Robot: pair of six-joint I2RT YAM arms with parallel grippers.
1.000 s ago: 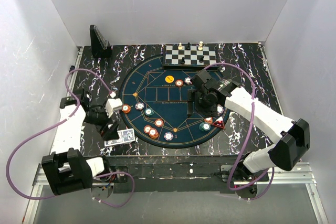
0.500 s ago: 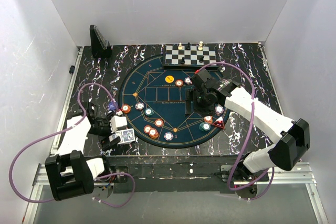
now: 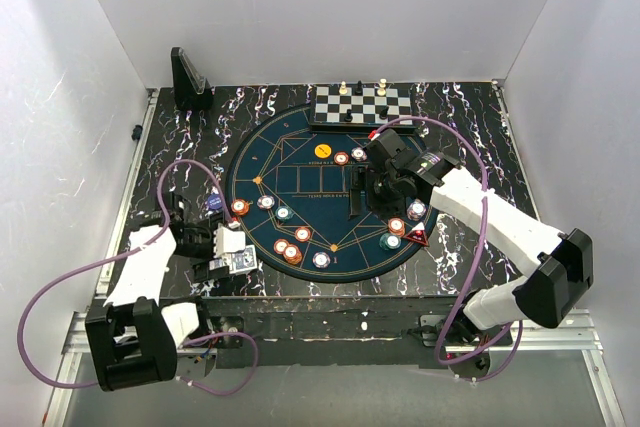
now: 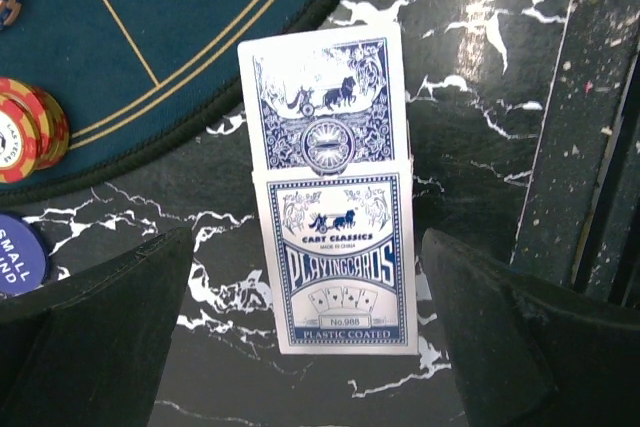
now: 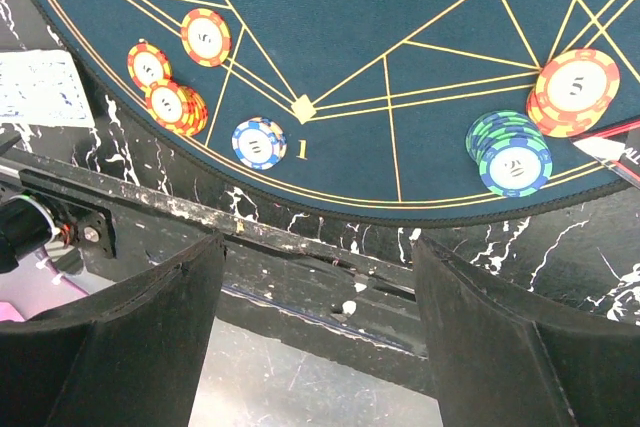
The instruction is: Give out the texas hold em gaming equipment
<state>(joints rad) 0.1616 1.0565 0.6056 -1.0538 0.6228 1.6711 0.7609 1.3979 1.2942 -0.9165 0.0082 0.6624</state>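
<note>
A blue-and-white playing card box (image 4: 335, 197) lies flat on the marble table with its cards partly out of the top, just off the mat's near-left edge (image 3: 238, 262). My left gripper (image 4: 305, 247) is open, hovers over the box, and has one finger on each side of it without touching. My right gripper (image 3: 355, 202) is open and empty, raised above the mat; in its wrist view (image 5: 318, 247) it looks past the mat's near edge. Orange chips (image 3: 292, 254), white-pink chips (image 3: 321, 259), teal chips (image 3: 392, 242), a yellow disc (image 3: 322, 151) and a red triangle marker (image 3: 416, 238) lie on the mat.
The round dark-blue mat (image 3: 310, 187) fills the table's middle. A chessboard with pieces (image 3: 362, 104) stands at the back and a black stand (image 3: 188, 82) at the back left. A blue chip (image 3: 216, 203) lies off the mat by my left arm. White walls enclose the table.
My left arm has drawn back toward the near edge and brought its open gripper over the card box. My right gripper has shifted slightly toward the back. The box has not moved.
</note>
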